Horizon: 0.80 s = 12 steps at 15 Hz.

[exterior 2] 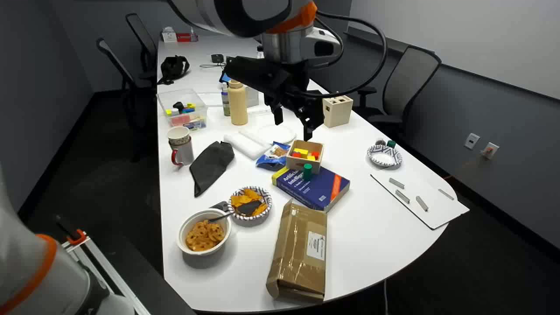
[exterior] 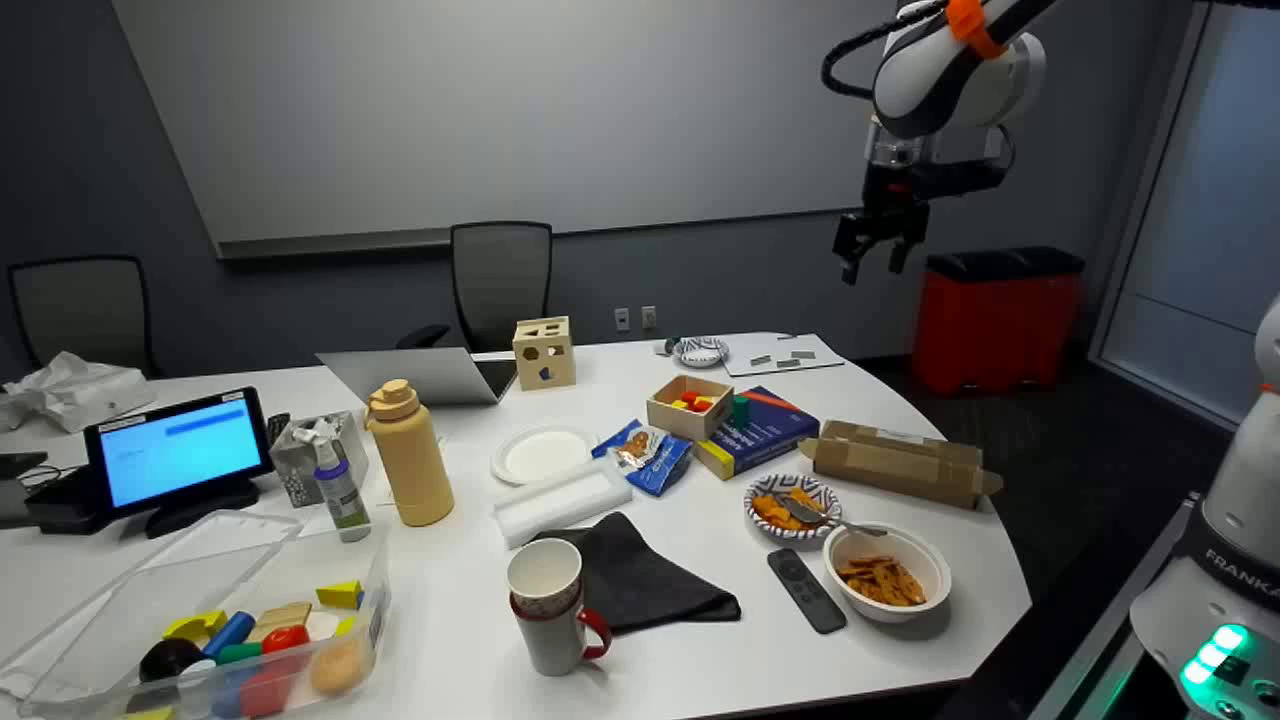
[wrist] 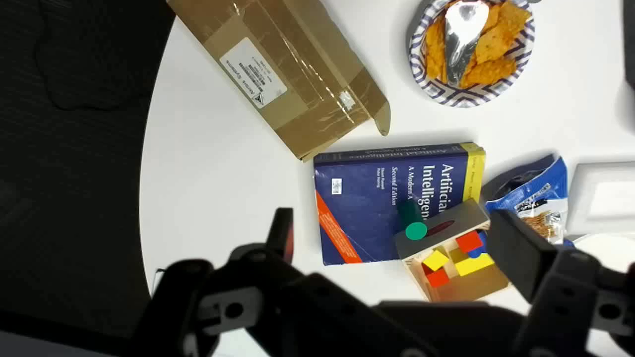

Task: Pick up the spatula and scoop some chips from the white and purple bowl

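Observation:
The spatula (exterior: 803, 511) lies across the white and purple bowl (exterior: 752, 503), its flat silver blade on the orange chips (exterior: 770, 512). Its handle reaches over the rim of the neighbouring white bowl. The spatula (exterior 2: 248, 207), chips (exterior 2: 241, 198) and patterned bowl (exterior 2: 267, 200) also show in an exterior view. In the wrist view the blade (wrist: 461, 42) shines on the chips (wrist: 496, 44) in the patterned bowl (wrist: 421, 64) at the top; the handle is mostly cut off. My gripper (wrist: 402, 240) is open and empty, high above the table; it shows in both exterior views (exterior: 873, 264) (exterior 2: 292, 125).
The white bowl (exterior 2: 183, 229) holds brown crisps. A cardboard box (exterior 2: 299, 249), a blue book (exterior 2: 306, 188), a wooden block box (exterior 2: 302, 164) and a green cylinder (exterior 2: 308, 172) stand nearby. A remote (exterior: 805, 590), black cloth (exterior: 650, 580) and stacked cups (exterior: 548, 620) lie around.

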Motion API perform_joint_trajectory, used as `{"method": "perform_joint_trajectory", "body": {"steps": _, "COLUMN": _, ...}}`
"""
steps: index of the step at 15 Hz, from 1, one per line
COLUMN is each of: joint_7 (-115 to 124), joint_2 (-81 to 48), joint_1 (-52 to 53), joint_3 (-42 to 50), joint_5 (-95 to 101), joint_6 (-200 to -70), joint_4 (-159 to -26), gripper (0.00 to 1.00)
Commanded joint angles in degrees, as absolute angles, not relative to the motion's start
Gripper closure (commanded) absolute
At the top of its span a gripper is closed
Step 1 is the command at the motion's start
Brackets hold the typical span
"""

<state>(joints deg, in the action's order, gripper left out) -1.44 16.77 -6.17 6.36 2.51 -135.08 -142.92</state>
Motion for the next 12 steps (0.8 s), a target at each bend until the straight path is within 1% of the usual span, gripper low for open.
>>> {"method": "perform_joint_trajectory", "body": {"steps": 1, "joint_7": -1.5, "joint_2": 16.8, "joint_1": -6.3, "joint_3": 6.2, "joint_5": 2.5, "joint_6": -135.0, "joint_4": -142.8, "gripper": 0.0}}
{"method": "perform_joint_trajectory", "body": {"steps": 3, "joint_7": -1.5, "joint_2": 16.8, "joint_1": -6.3, "joint_3": 6.2, "joint_5": 2.5, "joint_6": -135.0, "joint_4": -142.8, "gripper": 0.0}}
{"method": "perform_joint_trajectory", "body": {"steps": 6, "joint_7": 0.2, "joint_2": 19.2, "joint_1": -3.7, "joint_3": 2.6, "joint_5": 2.8, "joint_6": -135.1, "joint_4": -146.9, "gripper": 0.0}}
{"method": "perform_joint_trajectory", "body": {"steps": 9, "joint_7": 0.6, "joint_2": 20.0, "joint_1": 0.7, "joint_3": -3.4, "joint_5": 4.4, "joint_6": -133.8, "joint_4": -151.2, "gripper": 0.0}}
{"method": "perform_joint_trajectory", "body": {"steps": 12, "joint_7": 2.6, "joint_2": 17.3, "joint_1": 5.4, "joint_3": -9.5, "joint_5": 5.4, "joint_6": -131.4, "joint_4": -152.5, "gripper": 0.0}}
